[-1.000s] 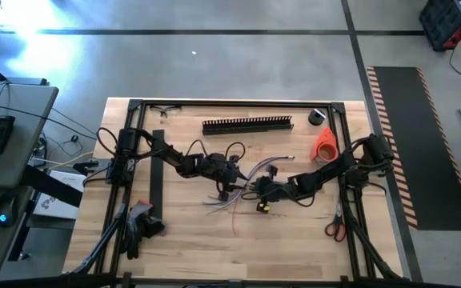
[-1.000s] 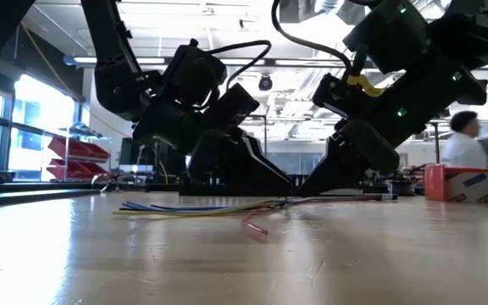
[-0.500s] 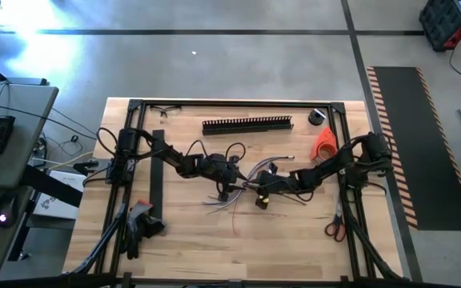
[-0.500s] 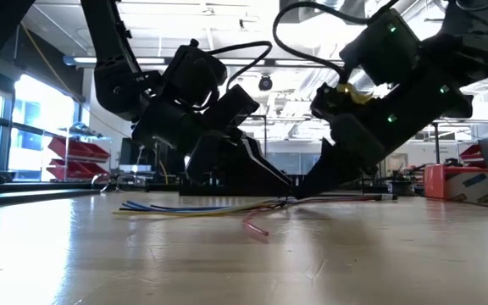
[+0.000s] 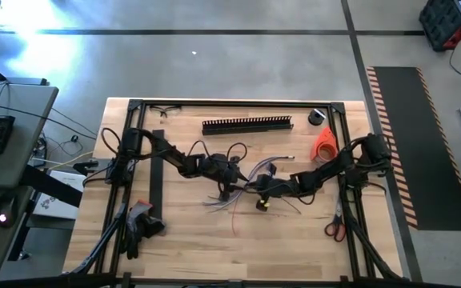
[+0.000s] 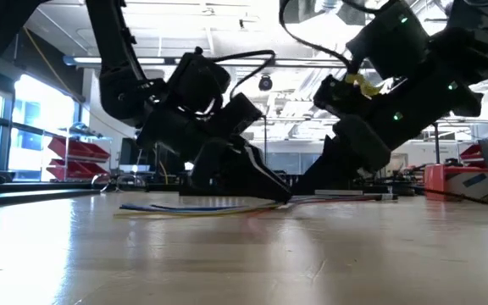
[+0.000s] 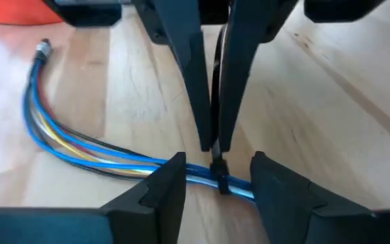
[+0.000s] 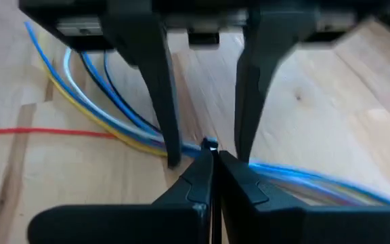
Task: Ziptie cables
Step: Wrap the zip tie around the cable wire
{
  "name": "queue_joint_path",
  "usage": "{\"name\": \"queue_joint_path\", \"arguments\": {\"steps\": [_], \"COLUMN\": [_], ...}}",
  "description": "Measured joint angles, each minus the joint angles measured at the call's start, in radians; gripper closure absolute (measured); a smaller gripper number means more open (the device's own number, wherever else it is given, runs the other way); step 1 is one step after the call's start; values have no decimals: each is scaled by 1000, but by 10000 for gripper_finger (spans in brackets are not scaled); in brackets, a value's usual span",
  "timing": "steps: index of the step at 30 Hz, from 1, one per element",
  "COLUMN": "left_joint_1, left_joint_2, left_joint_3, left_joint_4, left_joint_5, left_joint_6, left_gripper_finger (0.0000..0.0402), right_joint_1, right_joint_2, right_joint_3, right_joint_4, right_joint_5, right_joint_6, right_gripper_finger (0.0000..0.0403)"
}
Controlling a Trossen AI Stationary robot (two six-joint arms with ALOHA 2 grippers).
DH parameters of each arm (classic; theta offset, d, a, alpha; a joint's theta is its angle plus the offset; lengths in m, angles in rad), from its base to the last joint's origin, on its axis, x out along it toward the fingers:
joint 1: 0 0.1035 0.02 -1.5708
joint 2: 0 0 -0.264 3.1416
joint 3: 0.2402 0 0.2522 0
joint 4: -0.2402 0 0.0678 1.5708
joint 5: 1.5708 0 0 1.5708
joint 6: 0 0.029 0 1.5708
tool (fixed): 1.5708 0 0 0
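Table (image 5: 174, 232): bare wood under both my arms; the cables sit mid-table.
Cables (image 7: 80, 146): light, limp, slippery strands that will splay if let go; best taken where they bunch, near the tie. They lie flat, running under and between my two grippers.
Left gripper (image 7: 212, 179): half open, fingers astride the bundle, not clamping it.
Right gripper (image 8: 212, 173): fully closed, tips meeting over the bundle, pinching a small dark piece, the tie I judge.
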Motion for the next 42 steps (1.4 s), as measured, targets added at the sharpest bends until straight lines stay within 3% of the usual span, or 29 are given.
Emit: {"name": "queue_joint_path", "arguments": {"steps": [4,18,33,42], "left_joint_1": [0,15,13,19], "left_joint_2": [24,17,17,17], "left_joint_3": [25,26,26,27], "left_joint_4": [-5,-8,-11,-13], "left_joint_5": [44,51,61,65], "left_joint_6": [-16,-43,-58,-59], "left_gripper_finger": [279,391,401,401], "right_joint_1": [17,33,43,131], "right_joint_2": [0,0,-1,-3], "right_joint_3": [0,1,4,5], "right_joint_4": [-15,-53,-96,-245], "right_joint_5": [27,55,44,142], "right_joint_6": [-26,-44,-16,103], "right_gripper_finger": [402,403,403,402]}}
